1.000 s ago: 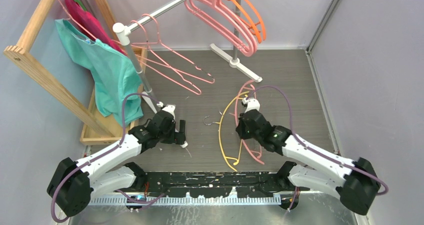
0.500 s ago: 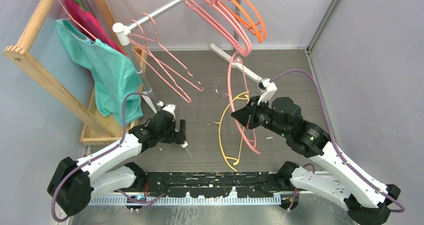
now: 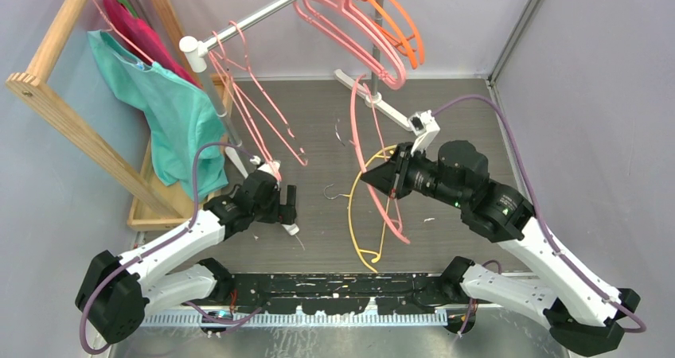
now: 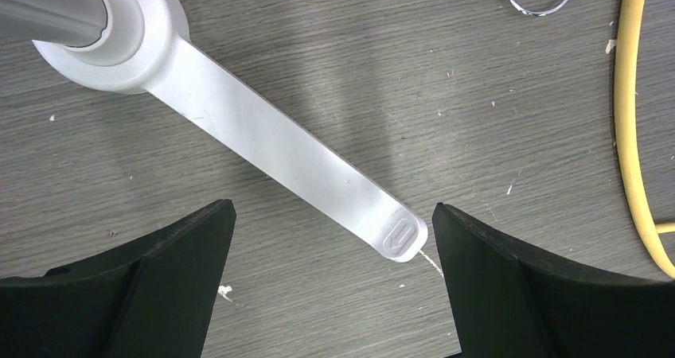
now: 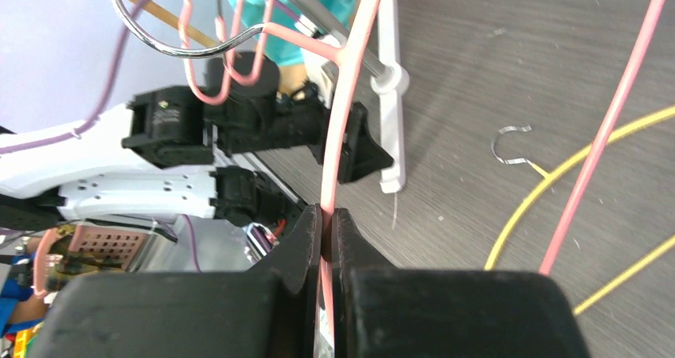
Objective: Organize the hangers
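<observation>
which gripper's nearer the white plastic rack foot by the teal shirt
Left: left gripper is over the rack foot tip, open; right gripper, across the table, grips a thin pink hanger.

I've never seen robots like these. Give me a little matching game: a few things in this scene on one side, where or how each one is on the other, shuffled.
Things:
1. yellow hanger
2. thin pink hanger above the yellow one
3. orange hangers
4. left gripper

Place or state:
A. hanging on the metal rail
B. lying on the table
C. open, holding nothing
D. pinched in the right gripper

Pairs: 1-B, 2-D, 3-A, 4-C
</observation>
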Controlling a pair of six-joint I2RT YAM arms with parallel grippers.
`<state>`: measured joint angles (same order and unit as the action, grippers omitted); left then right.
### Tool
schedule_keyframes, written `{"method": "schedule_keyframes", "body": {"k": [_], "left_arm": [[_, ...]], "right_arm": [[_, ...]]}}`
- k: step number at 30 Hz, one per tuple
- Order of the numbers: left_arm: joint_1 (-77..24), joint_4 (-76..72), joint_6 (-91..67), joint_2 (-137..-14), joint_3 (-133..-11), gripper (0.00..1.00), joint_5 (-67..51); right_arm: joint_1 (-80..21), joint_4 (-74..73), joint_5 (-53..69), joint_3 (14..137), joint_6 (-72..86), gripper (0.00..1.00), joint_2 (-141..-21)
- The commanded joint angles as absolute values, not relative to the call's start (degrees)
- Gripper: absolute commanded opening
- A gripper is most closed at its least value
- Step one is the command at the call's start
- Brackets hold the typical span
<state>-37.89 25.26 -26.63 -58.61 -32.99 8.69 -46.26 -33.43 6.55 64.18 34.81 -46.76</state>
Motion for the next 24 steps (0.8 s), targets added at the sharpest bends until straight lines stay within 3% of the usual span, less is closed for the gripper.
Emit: {"method": "schedule_keyframes", "body": {"k": [1,24], "left_arm": [[-38.1,25.5,-25.8,-57.9,-35.9,0.98,9.6],[-38.1,23.7,-25.8,-57.7,-35.0,0.98,9.3]], "right_arm": [[-46.0,-25.2,10.0,70.8,35.6,0.01,-51.1],[-38.9,0.1,32.3,100.1,48.3,0.01,-85.5]]}}
